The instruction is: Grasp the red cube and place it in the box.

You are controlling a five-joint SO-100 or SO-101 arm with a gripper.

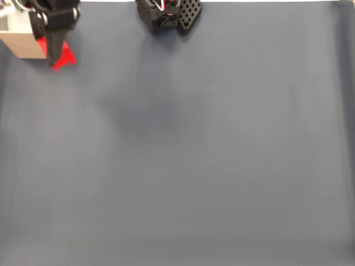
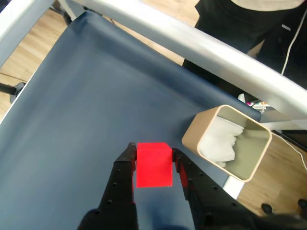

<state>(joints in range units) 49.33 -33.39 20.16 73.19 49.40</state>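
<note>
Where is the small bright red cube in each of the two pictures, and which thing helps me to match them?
Fixed view: the small bright red cube is at the top left, partly behind the black gripper.
Wrist view: it is at the bottom centre, between the gripper fingers.
Shared landmark: the tan box with white padding, right beside the cube.
</note>
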